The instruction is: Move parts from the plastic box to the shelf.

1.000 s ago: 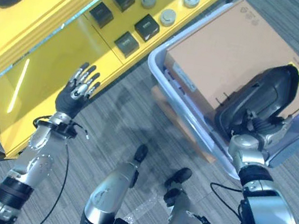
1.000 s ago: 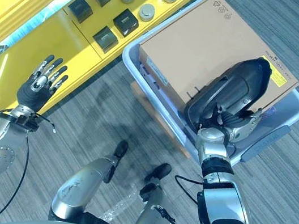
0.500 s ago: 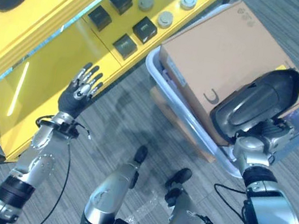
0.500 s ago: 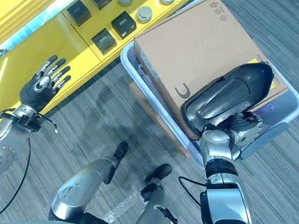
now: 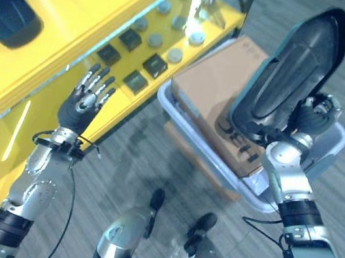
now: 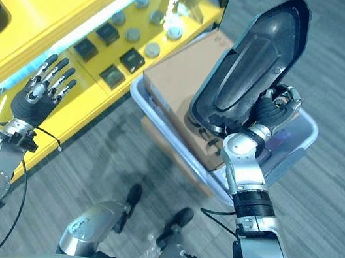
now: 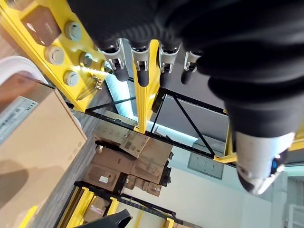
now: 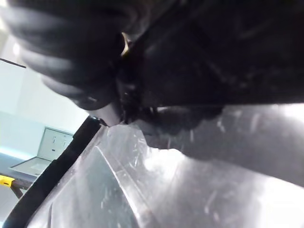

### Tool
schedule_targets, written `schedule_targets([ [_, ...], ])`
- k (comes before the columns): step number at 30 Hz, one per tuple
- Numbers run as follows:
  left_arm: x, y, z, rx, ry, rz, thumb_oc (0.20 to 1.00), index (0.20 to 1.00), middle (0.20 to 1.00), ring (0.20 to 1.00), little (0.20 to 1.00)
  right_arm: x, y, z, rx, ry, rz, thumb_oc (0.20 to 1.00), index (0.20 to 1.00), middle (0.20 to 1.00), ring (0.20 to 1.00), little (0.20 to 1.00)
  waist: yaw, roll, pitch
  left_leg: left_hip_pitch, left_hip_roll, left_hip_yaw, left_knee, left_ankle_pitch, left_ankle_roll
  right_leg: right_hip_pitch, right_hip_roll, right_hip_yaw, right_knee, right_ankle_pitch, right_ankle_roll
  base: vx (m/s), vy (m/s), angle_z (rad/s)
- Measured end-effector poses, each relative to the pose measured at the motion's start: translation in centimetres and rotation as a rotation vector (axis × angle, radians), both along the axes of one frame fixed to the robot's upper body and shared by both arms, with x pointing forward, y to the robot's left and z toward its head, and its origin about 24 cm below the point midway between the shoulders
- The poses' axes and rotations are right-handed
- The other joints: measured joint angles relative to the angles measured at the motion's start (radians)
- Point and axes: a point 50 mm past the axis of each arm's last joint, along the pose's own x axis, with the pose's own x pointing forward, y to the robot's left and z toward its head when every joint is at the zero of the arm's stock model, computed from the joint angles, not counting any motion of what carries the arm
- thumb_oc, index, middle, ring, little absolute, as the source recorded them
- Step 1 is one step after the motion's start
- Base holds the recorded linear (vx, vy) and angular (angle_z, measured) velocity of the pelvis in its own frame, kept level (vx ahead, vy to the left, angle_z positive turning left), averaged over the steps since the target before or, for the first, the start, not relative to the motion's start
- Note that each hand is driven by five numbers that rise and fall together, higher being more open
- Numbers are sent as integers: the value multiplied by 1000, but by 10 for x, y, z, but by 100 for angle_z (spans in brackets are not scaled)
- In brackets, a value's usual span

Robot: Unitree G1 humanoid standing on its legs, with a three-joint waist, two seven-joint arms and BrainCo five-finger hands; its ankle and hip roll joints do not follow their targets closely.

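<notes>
Overhead, from the left eye view, you had the right hand [image 5: 315,113] clenched around the lower edge of a large black moulded plastic shell part [image 5: 288,72], holding it upright and lifted above the pale grey plastic box [image 5: 180,120], its narrow end pointing up. A brown cardboard carton [image 5: 209,85] lay inside that box, under and behind the raised part. Your left hand [image 5: 83,97] hovered with fingers straight and spread, holding nothing, in front of the yellow metal shelf [image 5: 49,75], well apart from the box. On the shelf's lower level sat small black square blocks [image 5: 154,65] and grey round discs [image 5: 175,55], and another dark rounded shell part [image 5: 9,14] rested on the upper level. The right eye view gave you the same layout, with the black part tilted slightly away from the shelf and its hollow inner face turned to the camera. Through the left wrist view you saw the fingers [image 7: 142,59] extended in a row, with the yellow shelf frame, grey discs and the carton beyond them, plus stacked cardboard boxes [image 7: 128,156] in the background. Your right wrist view showed the dark covered hand pressed tight against the glossy scratched surface of the black part.
</notes>
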Motion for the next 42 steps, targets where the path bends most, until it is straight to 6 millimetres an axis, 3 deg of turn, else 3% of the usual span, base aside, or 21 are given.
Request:
schedule_targets([
  [5, 3, -9, -13, 93, 109, -48, 1000, 1000, 1000, 1000, 1000, -6, -3, -25, 23, 115, -33, 200, 200, 200, 200, 200, -19, -23, -54, 61, 8, 7, -37, -3, -5, 60, 18, 2, -49, 8, 6, 68, -43, -7],
  [11, 19, -44, -30, 146, 273, -166, 1000, 1000, 1000, 1000, 1000, -5, -1, -40, -14, 210, -9, 200, 200, 200, 200, 200, -53, -29, -83, 101, 12, 21, -50, -6, -6, 101, 32, 13, -86, 23, 4, 44, -29, -6],
  [15, 33, -72, -41, 168, 361, -235, 1000, 1000, 1000, 1000, 1000, 0, 25, -55, -23, 267, 93, 200, 200, 200, 200, 200, -97, -40, -114, 132, 14, 36, -71, -5, -5, 120, 36, 28, -99, 27, 6, 41, -21, -14],
  [18, 48, -120, -35, 181, 375, -324, 1000, 1000, 1000, 1000, 1000, 6, 66, -80, -33, 368, 226, 200, 200, 200, 200, 200, -129, -53, -165, 146, 18, 54, -80, -6, -5, 131, 43, 44, -120, 37, 8, 42, -28, -20],
  [21, 54, -145, -35, 175, 401, -346, 1000, 1000, 1000, 1000, 1000, 6, 86, -93, -73, 421, 282, 200, 200, 200, 200, 200, -147, -58, -183, 165, 27, 76, -88, -7, -7, 134, 53, 66, -123, 39, 6, 35, -31, -22],
  [24, 58, -147, -52, 183, 490, -296, 1000, 1000, 1000, 1000, 1000, 6, 87, -100, -80, 456, 288, 200, 200, 200, 200, 200, -165, -59, -204, 182, 35, 97, -99, -11, -11, 138, 64, 86, -126, 38, 6, 24, -30, -20],
  [33, 60, -148, -72, 310, 549, -177, 1000, 1000, 1000, 1000, 1000, 7, 99, -103, -102, 486, 388, 200, 200, 200, 200, 200, -193, -75, -227, 204, 42, 115, -107, -12, -13, 146, 71, 100, -132, 37, 8, 19, -14, -7],
  [42, 68, -120, -74, 476, 500, -21, 1000, 1000, 1000, 1000, 1000, 7, 110, -105, -102, 487, 446, 200, 200, 200, 200, 200, -195, -84, -236, 211, 41, 129, -109, -15, -11, 146, 71, 115, -131, 38, 8, 3, 1, -4],
])
